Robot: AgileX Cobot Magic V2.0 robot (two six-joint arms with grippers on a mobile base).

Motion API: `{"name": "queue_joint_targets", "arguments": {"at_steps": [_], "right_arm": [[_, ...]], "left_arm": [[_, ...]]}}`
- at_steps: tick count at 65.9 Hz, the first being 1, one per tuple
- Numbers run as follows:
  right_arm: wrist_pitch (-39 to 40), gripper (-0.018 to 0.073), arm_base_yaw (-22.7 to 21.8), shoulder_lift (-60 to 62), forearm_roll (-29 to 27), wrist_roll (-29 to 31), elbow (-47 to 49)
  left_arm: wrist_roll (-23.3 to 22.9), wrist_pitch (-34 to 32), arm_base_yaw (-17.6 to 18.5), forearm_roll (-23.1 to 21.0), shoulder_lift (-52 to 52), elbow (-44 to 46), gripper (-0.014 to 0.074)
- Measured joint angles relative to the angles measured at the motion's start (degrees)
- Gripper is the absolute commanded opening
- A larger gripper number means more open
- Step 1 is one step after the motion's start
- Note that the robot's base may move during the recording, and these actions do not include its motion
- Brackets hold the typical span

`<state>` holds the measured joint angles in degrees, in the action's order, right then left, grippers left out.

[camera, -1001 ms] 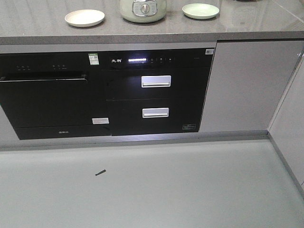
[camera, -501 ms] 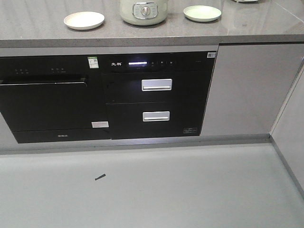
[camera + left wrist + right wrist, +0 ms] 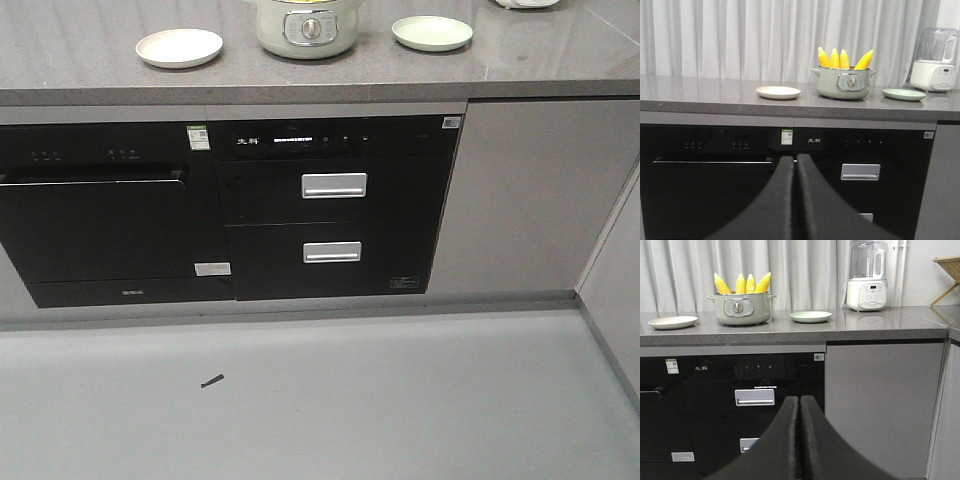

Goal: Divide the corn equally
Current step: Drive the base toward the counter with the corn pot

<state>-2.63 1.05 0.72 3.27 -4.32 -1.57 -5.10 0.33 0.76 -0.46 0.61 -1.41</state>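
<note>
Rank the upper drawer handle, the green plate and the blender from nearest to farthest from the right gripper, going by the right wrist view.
1. Upper drawer handle, on the cabinet front, just left of the right gripper.
2. Green plate, up on the counter, slightly right.
3. Blender, farther back on the counter, to the right.
</note>
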Motion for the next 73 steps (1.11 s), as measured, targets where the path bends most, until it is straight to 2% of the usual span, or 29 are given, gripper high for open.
{"name": "queue_joint_targets", "arguments": {"at_steps": [73], "right_arm": [[0.0,-0.0006,0.0,0.0,0.0,0.0,0.0]], "left_arm": [[0.0,0.0,0.0,0.0,0.0,0.0,-0.0006]]}}
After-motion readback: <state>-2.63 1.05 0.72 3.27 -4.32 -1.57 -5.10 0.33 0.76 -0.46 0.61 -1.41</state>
